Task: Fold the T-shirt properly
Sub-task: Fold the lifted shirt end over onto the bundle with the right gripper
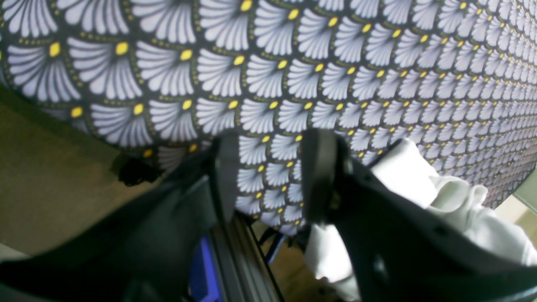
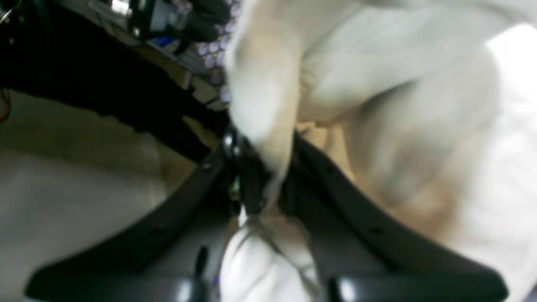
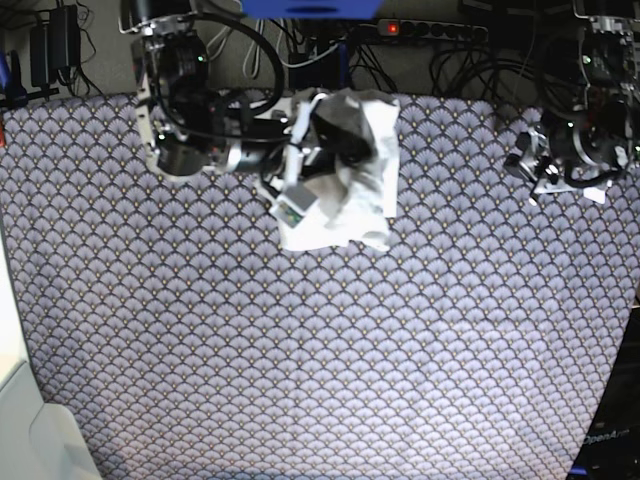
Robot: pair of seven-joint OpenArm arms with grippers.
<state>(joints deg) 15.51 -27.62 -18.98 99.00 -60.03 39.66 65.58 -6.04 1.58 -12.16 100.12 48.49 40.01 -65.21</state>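
**White shirt bunched at the far edge, one arm at the cloth**

Patterned cloth, dark with pale fan shapes and yellow dots, covers the tabletop (image 3: pixel 300 380), and cables and a power strip are seen behind its far edge. The T-shirt (image 3: pixel 350 175) is found near that far edge, about at the centre in the base view, gathered into a crumpled heap rather than spread flat; no sleeve or hem can be told apart in the heap.

The right gripper (image 2: pixel 262 176) is seen at the heap, and in its own wrist view a strip of white cloth runs down between its fingers (image 2: pixel 251 184). The picture is blurred, so whether the cloth is pinched or merely passing through a narrow gap cannot be told. The left gripper (image 1: pixel 268 176) is held well apart from the heap, over the tabletop's far right side in the base view. Its fingers (image 1: pixel 319 176) stand moderately apart with only the patterned surface showing between them, so nothing is held. A fold of the shirt shows beside its right finger in the left wrist view.

The garment is judged light, soft and limp: it will sag and crease wherever it is lifted, and a single-point hold is likely to drag layers along together. A hold at two separated points on an outer edge, such as both shoulders or the hem corners, would probably let it be spread flat before any fold is made.
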